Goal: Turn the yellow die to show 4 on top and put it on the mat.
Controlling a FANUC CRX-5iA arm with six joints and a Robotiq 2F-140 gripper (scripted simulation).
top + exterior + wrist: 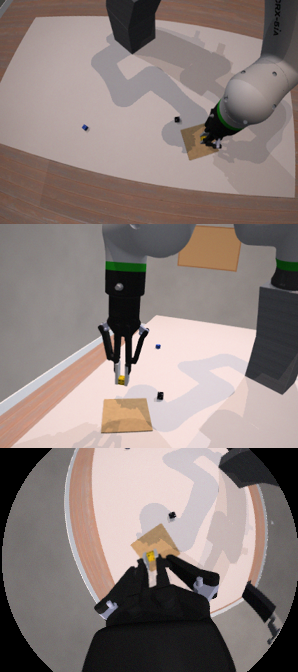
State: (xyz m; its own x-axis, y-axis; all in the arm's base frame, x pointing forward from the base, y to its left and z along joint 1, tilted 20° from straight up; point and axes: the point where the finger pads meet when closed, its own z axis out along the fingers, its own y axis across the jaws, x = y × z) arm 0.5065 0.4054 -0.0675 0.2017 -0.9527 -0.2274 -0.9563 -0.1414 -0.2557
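And here's the gripper [203, 138] [122, 379] [151, 555], pointing down, its fingertips pinched on the yellow die [203, 138] [121, 380] [150, 556], up in the air! Below the tool lies the mat [194, 150] [126, 420] [155, 540]; the black die [177, 120] [160, 395] [172, 515] sits beside that, off it, and well apart from the tool, over on the table [52, 87] [196, 339] [120, 488], the blue die [84, 127] [158, 346]

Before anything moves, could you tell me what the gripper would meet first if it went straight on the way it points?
Probably the mat, with the held yellow die or fingertips; depth is unclear.
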